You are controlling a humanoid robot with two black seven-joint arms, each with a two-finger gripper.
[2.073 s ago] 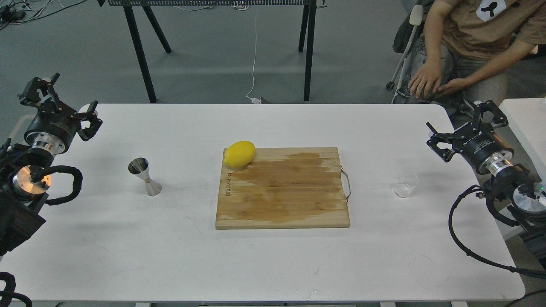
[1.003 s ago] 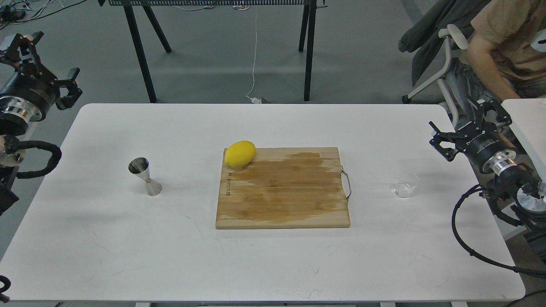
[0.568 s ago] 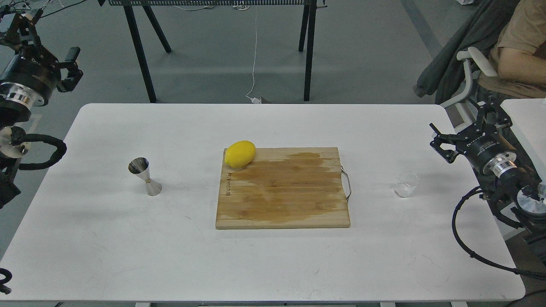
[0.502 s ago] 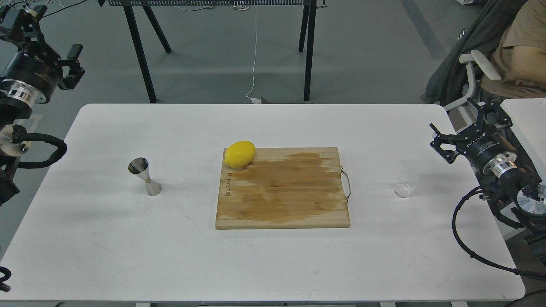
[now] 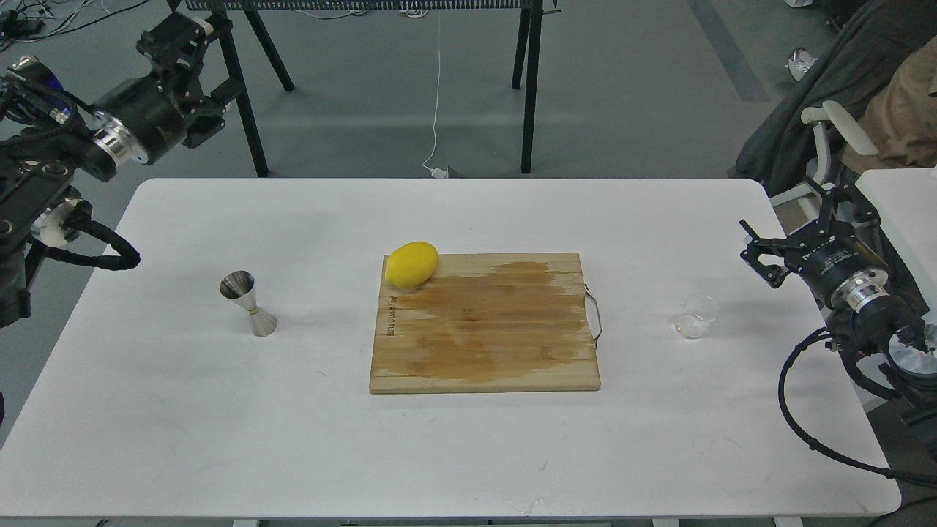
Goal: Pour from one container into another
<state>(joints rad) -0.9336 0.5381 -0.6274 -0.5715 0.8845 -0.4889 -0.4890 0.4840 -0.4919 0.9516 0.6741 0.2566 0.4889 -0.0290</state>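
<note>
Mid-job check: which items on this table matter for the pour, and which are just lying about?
For the pour:
- glass cup, right side of the table
- steel jigger, left side, upright

Lying about:
- lemon, on the board's far left corner
- wooden cutting board, centre, with a damp-looking patch

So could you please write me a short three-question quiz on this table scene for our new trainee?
1. True or false: the lemon lies at the cutting board's far left corner.
2. Which gripper is nearer the glass cup? A) left gripper B) right gripper
3. Fill in: the jigger stands on the table, to the board's ____.

Key: 1 true. 2 B. 3 left. Neither gripper holds anything; the right one's fingers are spread, the left one's cannot be told apart.
</note>
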